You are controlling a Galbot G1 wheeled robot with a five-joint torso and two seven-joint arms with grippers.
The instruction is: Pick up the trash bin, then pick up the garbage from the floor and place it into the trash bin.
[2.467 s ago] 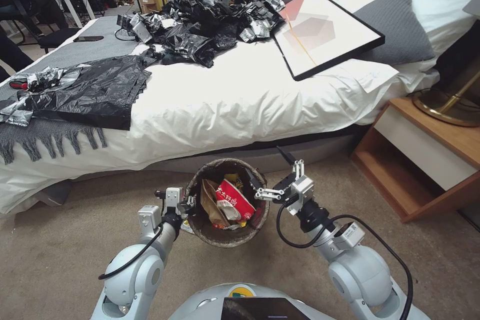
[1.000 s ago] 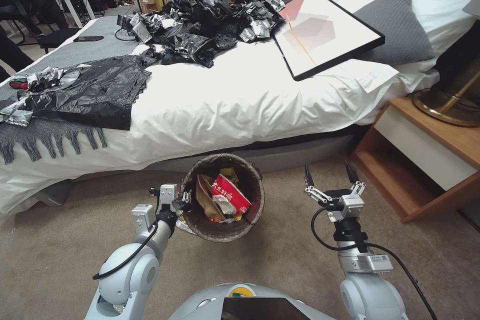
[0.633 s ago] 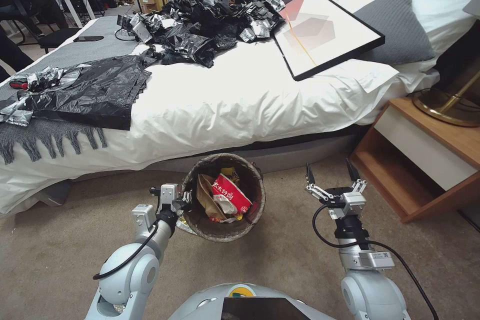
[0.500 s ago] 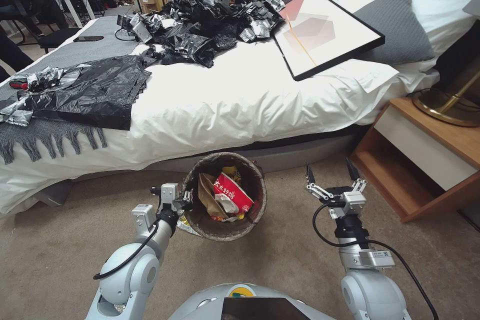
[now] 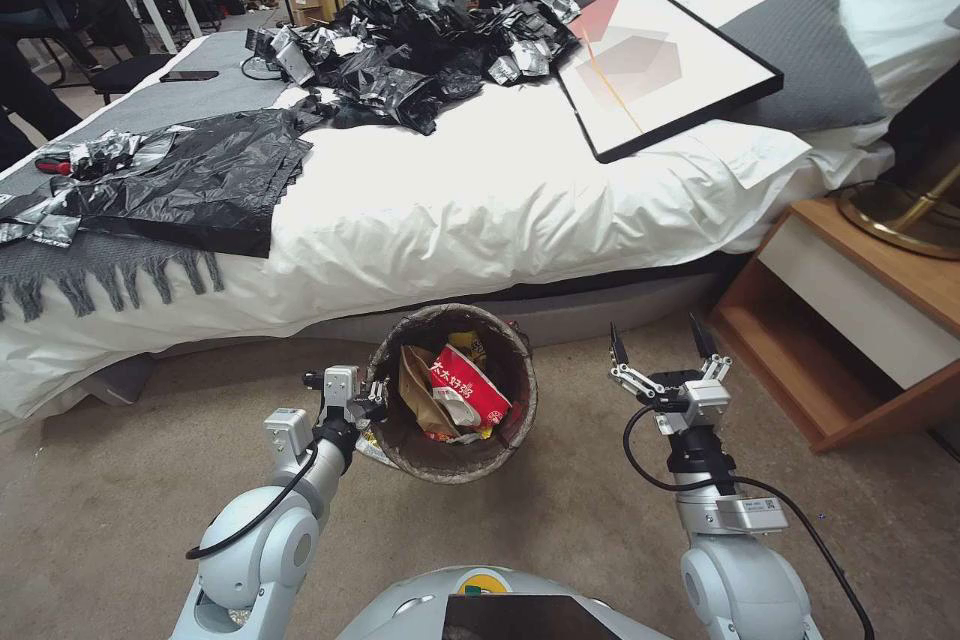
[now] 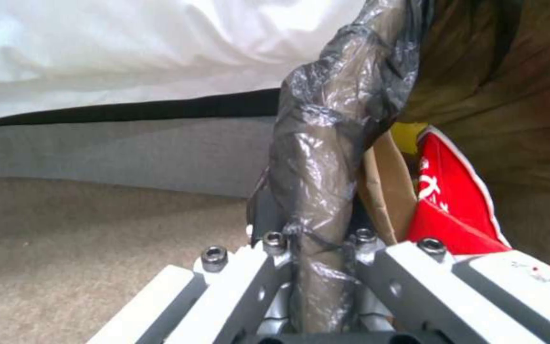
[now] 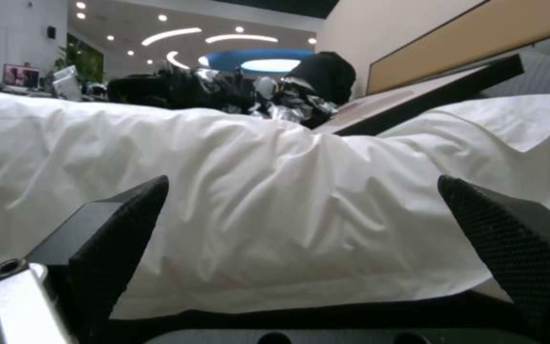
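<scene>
The bed (image 5: 480, 190) is sitting slightly farther right in the head view than a moment ago, so the camera is shifting, not the things. The trash bin (image 5: 452, 460) is hanging just above the floor (image 5: 120, 500) before the bed, mouth tilting up toward the camera, garbage (image 5: 468, 388) inside. The left pincer (image 5: 372, 408) is gripping its rim; the right pincer (image 5: 657, 354), withdrawn since dropping litter, is standing open and empty beside it.
</scene>
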